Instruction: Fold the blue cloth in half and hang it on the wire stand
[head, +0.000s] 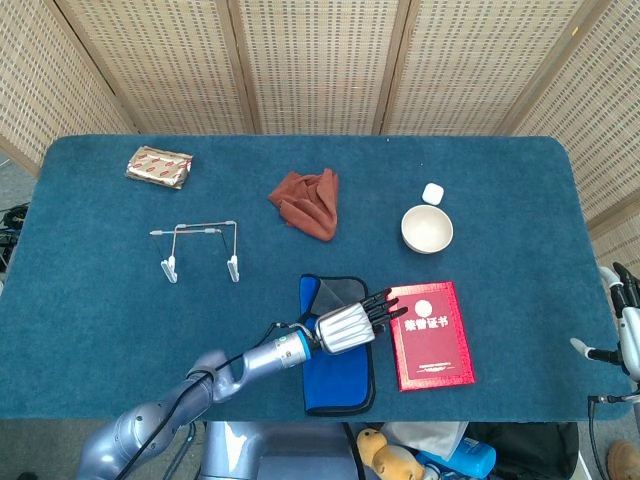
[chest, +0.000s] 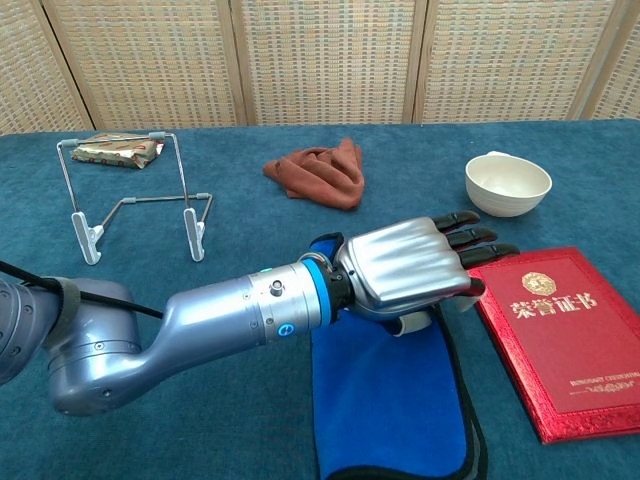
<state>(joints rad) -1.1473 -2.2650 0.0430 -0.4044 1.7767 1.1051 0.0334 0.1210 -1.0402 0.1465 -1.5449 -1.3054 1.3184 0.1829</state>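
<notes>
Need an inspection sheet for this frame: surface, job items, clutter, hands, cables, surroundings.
Surface: blue carpeted table.
Job's things: blue cloth flat at near edge, dark inner layer showing; wire stand upright, bare.
Clutter: rust cloth, white bowl, small white block, red booklet, foil packet.
Hands: left hand over the cloth's far right part, grip hidden; right hand at table's right edge, holding nothing.
Cables: black cable along left arm.
Surroundings: woven screen panels.

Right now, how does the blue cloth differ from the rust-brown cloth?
The blue cloth with dark edging lies flat near the front edge; the rust-brown cloth sits crumpled in a heap farther back. The left hand is over the blue one; nothing is near the brown one. Both rest on the table.
</notes>
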